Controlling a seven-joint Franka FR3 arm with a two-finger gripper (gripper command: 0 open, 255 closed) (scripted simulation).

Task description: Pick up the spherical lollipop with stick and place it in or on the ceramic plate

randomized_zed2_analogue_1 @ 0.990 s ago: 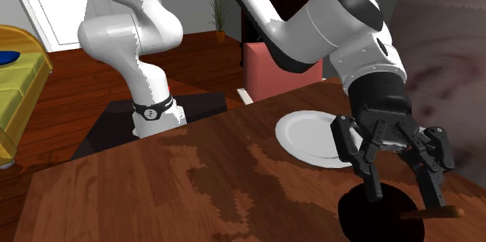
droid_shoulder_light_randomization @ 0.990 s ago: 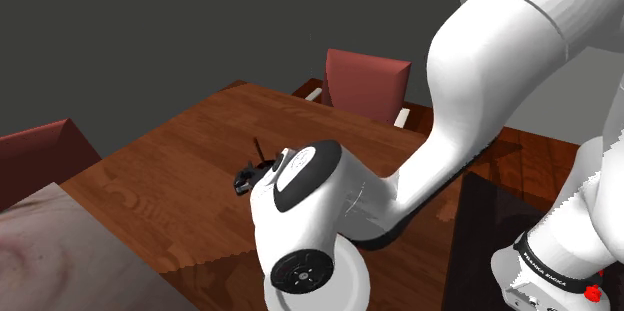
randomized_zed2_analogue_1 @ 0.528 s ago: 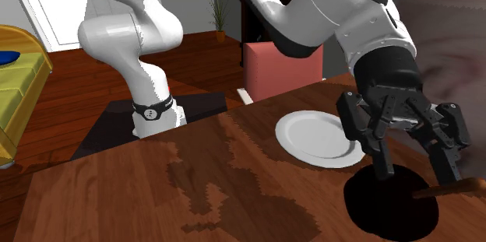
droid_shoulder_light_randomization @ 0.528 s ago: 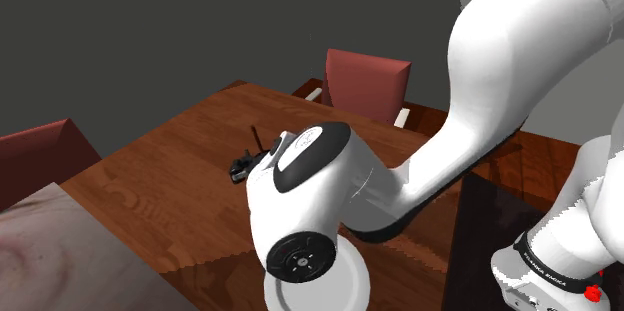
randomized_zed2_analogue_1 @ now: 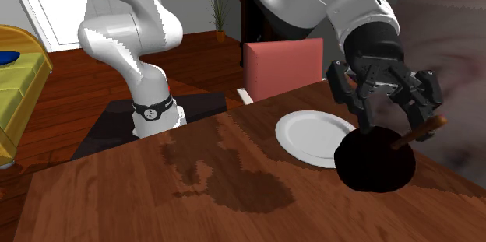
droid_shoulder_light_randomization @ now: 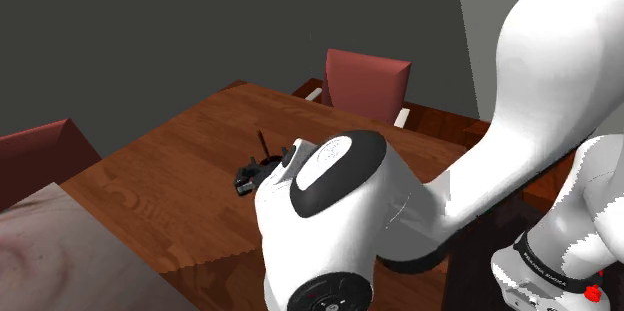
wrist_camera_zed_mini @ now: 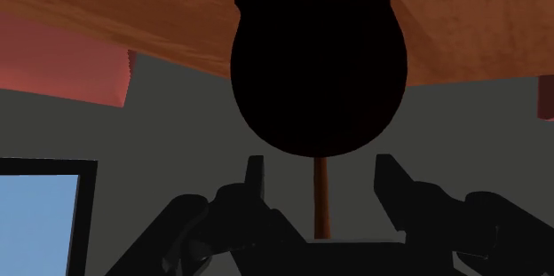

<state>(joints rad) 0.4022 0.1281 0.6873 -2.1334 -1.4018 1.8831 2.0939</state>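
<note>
brown wooden desk: below black two-finger end effector | white round plate: just beside and below end effector, judged drop target | black spherical lollipop on brown stick: ball ahead of end effector, by plate rim | end effector: open around stick, ball judged too broad to clasp

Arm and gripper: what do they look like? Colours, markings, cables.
The arm is glossy white with rounded, bulbous links and dark joint caps. A black band with small white lettering rings the lowest link, with a small red mark beside it. The gripper is all black, angular, built from jointed linkages. No cables show.
</note>
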